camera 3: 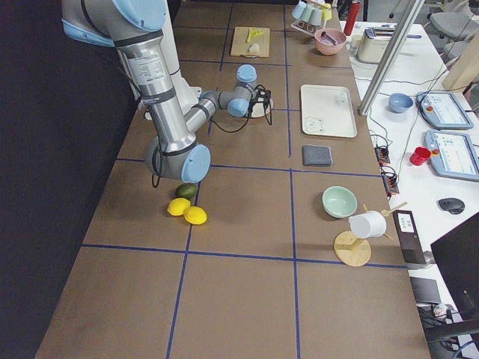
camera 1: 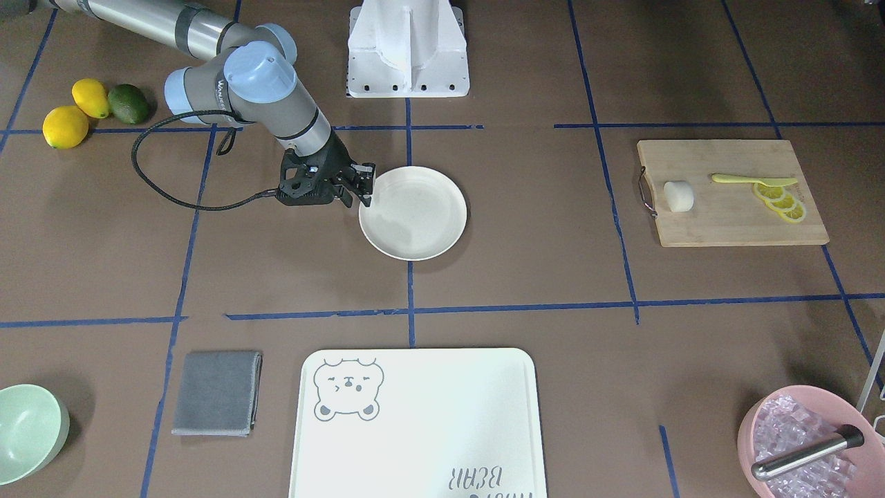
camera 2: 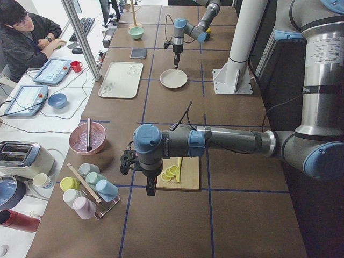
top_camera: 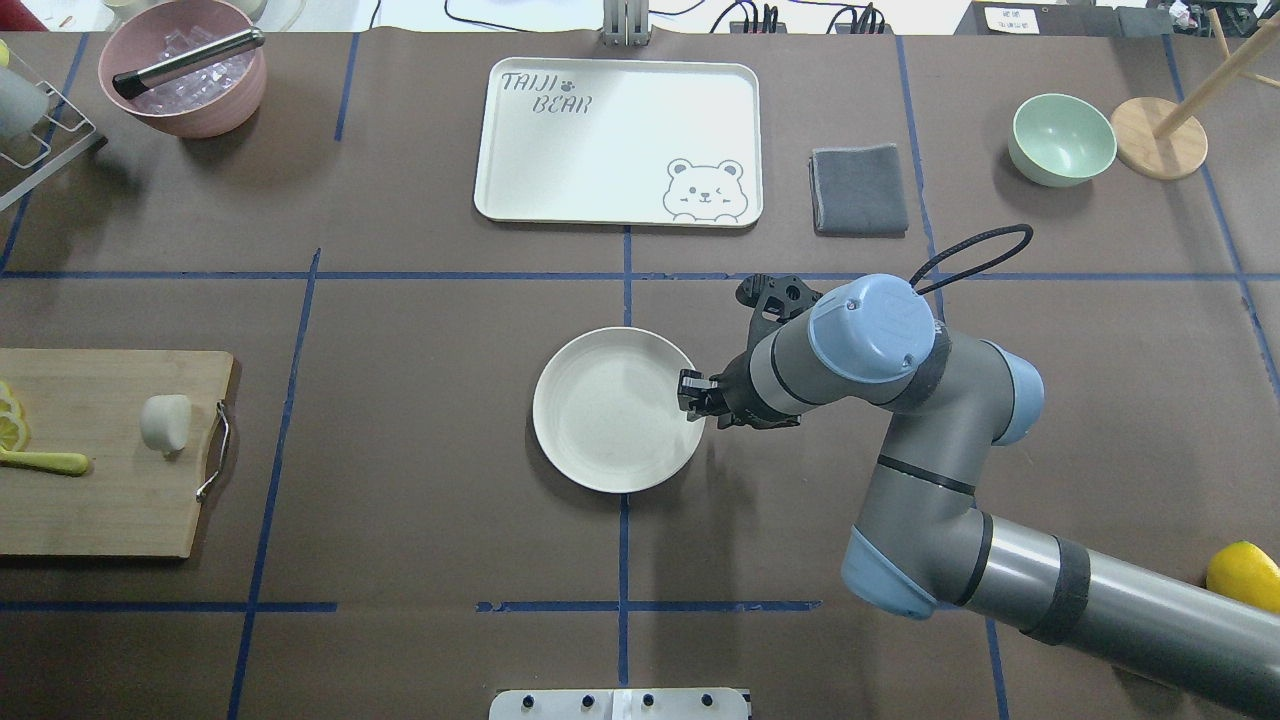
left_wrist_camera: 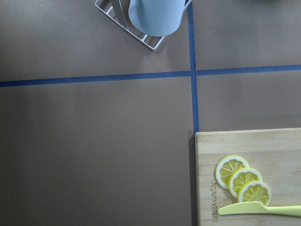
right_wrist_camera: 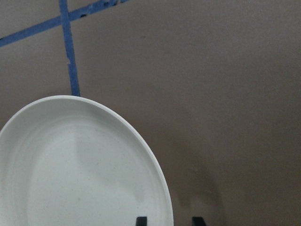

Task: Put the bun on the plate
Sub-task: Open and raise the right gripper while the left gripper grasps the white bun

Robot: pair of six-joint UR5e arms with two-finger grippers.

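One bun (top_camera: 165, 422), not yet on plate (top_camera: 600, 440)
Right gripper (top_camera: 690, 392) spread astride plate rim, probably for shifting it; bun lies on cutting board (top_camera: 100, 500) well apart from plate, nearer left gripper (camera 2: 152, 189), whose opening I cannot tell

Nearest me, the left claw (camera 2: 146, 189) hangs pointing down over the bench (camera 2: 242, 215), with a board (camera 2: 189, 180) at its 3 o'clock. Far off, the right claw (camera 2: 175, 64) stands at the plate's (camera 2: 173, 80) 12 o'clock rim.
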